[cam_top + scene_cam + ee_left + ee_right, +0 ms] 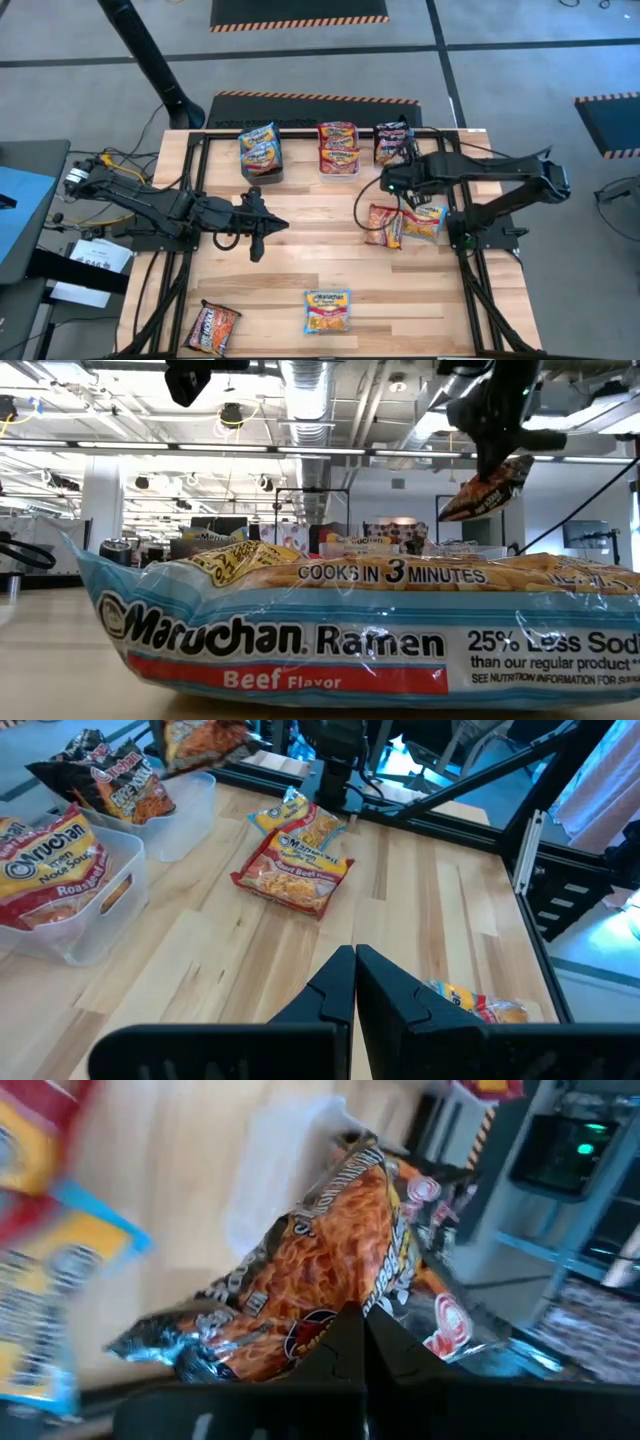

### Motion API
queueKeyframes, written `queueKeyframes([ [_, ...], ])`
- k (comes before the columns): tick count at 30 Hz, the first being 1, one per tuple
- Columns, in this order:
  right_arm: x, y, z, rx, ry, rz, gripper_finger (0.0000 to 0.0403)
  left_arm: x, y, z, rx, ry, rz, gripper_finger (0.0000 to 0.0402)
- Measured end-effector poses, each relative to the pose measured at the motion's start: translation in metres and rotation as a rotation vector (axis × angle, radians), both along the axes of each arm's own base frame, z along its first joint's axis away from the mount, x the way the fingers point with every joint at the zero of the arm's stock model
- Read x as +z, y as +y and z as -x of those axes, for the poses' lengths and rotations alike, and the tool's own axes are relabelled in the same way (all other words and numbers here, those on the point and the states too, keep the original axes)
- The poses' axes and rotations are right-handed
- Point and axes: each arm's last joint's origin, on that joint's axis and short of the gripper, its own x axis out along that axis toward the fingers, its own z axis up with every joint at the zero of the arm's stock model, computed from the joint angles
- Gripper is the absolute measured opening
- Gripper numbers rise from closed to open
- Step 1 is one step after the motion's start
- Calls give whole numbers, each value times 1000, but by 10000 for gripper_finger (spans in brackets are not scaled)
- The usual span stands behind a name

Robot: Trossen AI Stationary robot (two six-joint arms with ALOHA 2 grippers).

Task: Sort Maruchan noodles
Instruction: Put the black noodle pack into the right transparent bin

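While the left gripper (262, 226) waits pinched closed above mid-table, we see the right gripper (388, 180) clamped on a black/red packet (320, 1280) held aloft near the three bins (338, 160) at the table's far edge; other packets (403, 222) lie scattered.

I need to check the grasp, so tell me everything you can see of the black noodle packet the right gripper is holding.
The black packet is a crinkly, glossy plastic ramen pack, black with a picture of orange-red noodles and silvery crimped ends. The right gripper is shut on one edge, so it hangs tilted in the air above the table, seen also in the low view. It is over the far right clear bin, which already holds black packs. Nothing but the fingers touches it.
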Motion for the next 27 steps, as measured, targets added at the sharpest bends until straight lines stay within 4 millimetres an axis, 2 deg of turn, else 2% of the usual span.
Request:
queueKeyframes([
  [6,-13,-20,-10,26,163,49,5,-1,0,0,0,13,-4,0],
  [15,-42,-39,-34,85,335,79,5,-2,0,1,0,21,-6,0],
  [24,-60,-54,-46,100,396,81,6,-2,0,1,-3,24,-15,0],
  [27,-60,-58,-48,104,381,87,6,-2,0,1,-3,24,-15,0],
])
